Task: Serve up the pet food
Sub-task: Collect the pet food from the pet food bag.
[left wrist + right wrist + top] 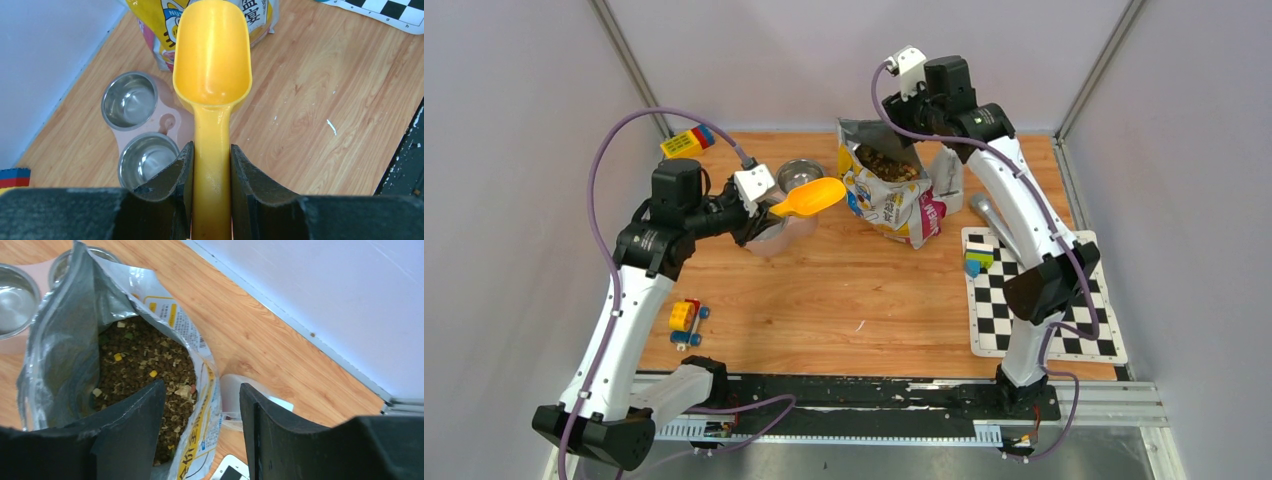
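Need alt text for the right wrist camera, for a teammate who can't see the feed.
An open silver-lined bag of brown pet food fills the left of the view, the right gripper open with the bag's printed side wall between its jaws. A steel bowl shows at the upper left.

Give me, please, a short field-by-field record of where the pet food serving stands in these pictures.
yellow scoop: empty, held by its handle above the table
left gripper: shut on the yellow scoop
bag: upright, mouth open
pet food: seen only inside the bag
right gripper: open, one finger on either side of the bag's rim
double bowl: both steel cups empty
progress: nothing scooped or served yet
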Action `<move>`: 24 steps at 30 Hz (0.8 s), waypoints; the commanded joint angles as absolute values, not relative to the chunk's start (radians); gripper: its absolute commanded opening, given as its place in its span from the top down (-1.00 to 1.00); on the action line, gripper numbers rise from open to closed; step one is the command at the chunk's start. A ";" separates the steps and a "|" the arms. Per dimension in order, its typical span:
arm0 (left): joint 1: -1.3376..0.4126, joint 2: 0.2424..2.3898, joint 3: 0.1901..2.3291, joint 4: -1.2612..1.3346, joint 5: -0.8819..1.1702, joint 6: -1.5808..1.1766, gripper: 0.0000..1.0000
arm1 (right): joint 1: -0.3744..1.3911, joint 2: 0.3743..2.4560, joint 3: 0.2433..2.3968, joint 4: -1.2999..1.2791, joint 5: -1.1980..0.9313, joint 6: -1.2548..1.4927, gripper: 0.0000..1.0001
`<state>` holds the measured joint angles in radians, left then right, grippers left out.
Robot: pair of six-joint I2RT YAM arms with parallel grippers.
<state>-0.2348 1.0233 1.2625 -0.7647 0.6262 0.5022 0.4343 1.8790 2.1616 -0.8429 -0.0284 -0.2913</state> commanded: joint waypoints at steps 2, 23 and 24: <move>-0.230 0.999 1.264 -0.715 0.636 0.485 1.00 | 0.475 1.895 2.195 -0.829 0.144 -0.366 -0.15; -0.229 0.981 1.241 -0.709 0.622 0.489 1.00 | 0.536 2.045 2.297 -0.993 0.343 -0.453 0.02; -0.229 0.981 1.241 -0.709 0.623 0.489 1.00 | 0.539 2.046 2.296 -0.997 0.358 -0.460 0.04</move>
